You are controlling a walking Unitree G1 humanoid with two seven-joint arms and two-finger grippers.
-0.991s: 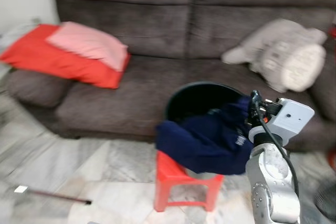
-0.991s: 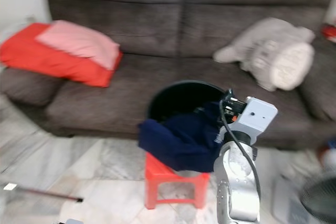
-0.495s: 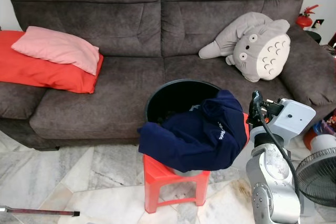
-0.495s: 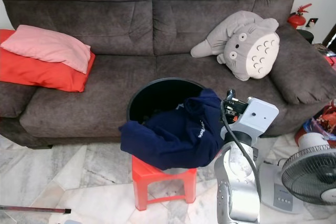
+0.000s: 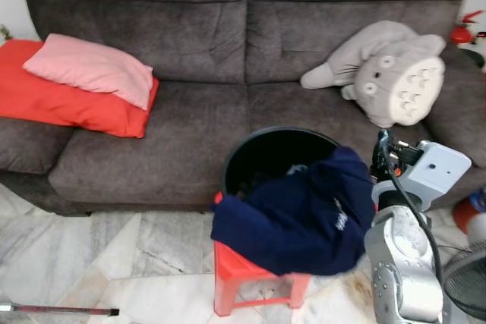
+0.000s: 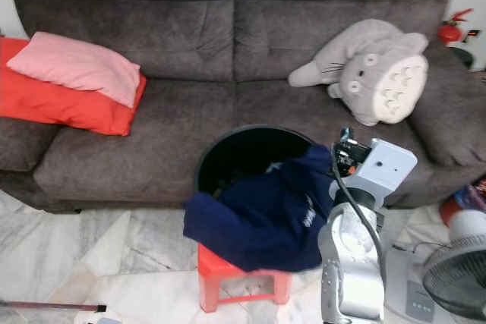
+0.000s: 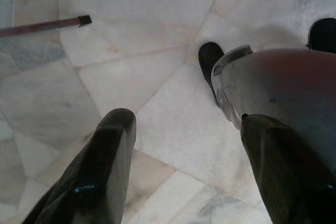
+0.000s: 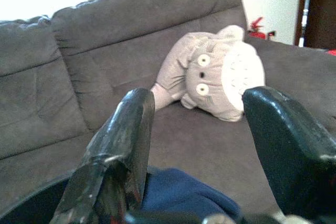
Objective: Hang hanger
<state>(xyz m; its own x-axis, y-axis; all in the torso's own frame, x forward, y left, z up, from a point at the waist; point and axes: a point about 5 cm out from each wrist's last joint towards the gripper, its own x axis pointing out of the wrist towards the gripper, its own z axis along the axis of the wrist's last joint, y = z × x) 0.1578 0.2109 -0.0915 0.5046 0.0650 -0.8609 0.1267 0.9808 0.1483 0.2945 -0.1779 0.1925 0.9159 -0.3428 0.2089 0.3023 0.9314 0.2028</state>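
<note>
Your right gripper (image 8: 197, 145) is wide open and empty, raised beside the navy garment (image 5: 304, 214) draped over the black basket (image 5: 262, 149) on the red stool (image 5: 235, 278). No hanger is visible (search first). Left gripper (image 7: 184, 166) hangs open over the floor.

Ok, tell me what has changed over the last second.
The camera swung, so the whole picture shifted; both pincers also moved a little sideways. The right pincer stays raised and open beside the navy garment draped over the black bin on the red stool. The left pincer hangs open over the floor.
</note>
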